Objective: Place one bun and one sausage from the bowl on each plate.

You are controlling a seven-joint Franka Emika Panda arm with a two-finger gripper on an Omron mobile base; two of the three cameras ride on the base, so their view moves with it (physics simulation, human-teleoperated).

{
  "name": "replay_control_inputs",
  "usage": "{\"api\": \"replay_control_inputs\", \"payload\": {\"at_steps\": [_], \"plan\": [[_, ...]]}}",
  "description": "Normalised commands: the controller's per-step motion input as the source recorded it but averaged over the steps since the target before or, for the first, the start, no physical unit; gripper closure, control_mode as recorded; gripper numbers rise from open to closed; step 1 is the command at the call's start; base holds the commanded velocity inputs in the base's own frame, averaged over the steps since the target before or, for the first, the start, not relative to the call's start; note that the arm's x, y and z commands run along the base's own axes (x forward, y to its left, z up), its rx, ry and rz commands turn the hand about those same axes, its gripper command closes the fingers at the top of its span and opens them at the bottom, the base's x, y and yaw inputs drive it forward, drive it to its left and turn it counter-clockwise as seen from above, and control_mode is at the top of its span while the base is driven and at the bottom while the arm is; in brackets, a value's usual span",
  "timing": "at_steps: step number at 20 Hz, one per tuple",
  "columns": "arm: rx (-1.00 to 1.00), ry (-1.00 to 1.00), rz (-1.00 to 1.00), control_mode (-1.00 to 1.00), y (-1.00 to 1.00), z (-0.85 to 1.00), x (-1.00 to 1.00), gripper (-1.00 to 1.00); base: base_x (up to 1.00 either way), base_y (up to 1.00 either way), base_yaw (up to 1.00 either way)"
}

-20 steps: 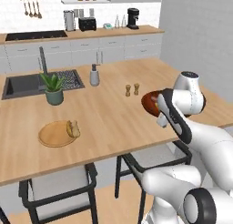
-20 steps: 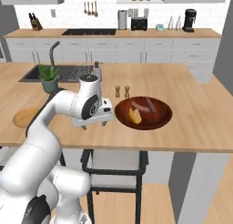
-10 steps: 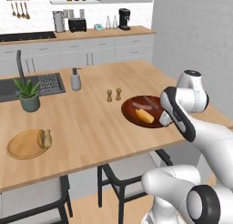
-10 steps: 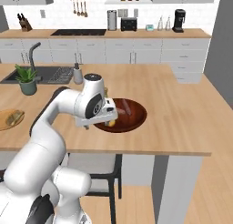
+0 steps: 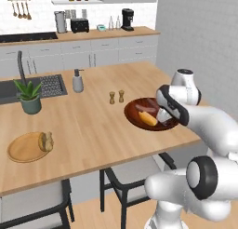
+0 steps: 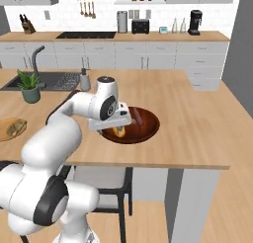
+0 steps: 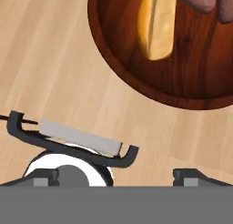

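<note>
Tool (image 7: 116,175) spread wide, empty, above counter (image 5: 93,130) at wooden bowl's (image 7: 136,77) near rim; bun (image 7: 157,25) ahead: advance over bun, straddle narrow side, descend, then pinch

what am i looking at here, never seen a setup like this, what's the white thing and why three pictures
The white thing is a robot arm on a driving base, in a rendered kitchen. Two pictures come from cameras on the base, behind the arm to its left and right. The third looks out from the hand itself.

On the wooden counter sits a dark wooden bowl holding a bun and sausages. Further left lie a wooden plate with a bun on it, two small shakers, a soap dispenser and a potted plant.

The gripper hangs open beside the bowl's near rim and holds nothing.
</note>
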Motion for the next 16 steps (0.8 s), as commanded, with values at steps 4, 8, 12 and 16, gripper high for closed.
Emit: {"api": "replay_control_inputs", "payload": {"at_steps": [4, 8, 12, 16], "plan": [[0.10, 0.05, -0.20, -1.00, 0.11, -0.01, 1.00, -1.00, 0.00, 0.00, 0.00], [0.13, 0.11, -0.25, -1.00, 0.29, -0.01, 1.00, -1.00, 0.00, 0.00, 0.00], [0.10, 0.23, -0.10, -1.00, 0.01, 0.00, 0.97, -1.00, 0.00, 0.00, 0.00], [-0.09, 0.18, 0.00, -1.00, 0.00, -0.26, 0.61, -1.00, 0.00, 0.00, 0.00]]}}
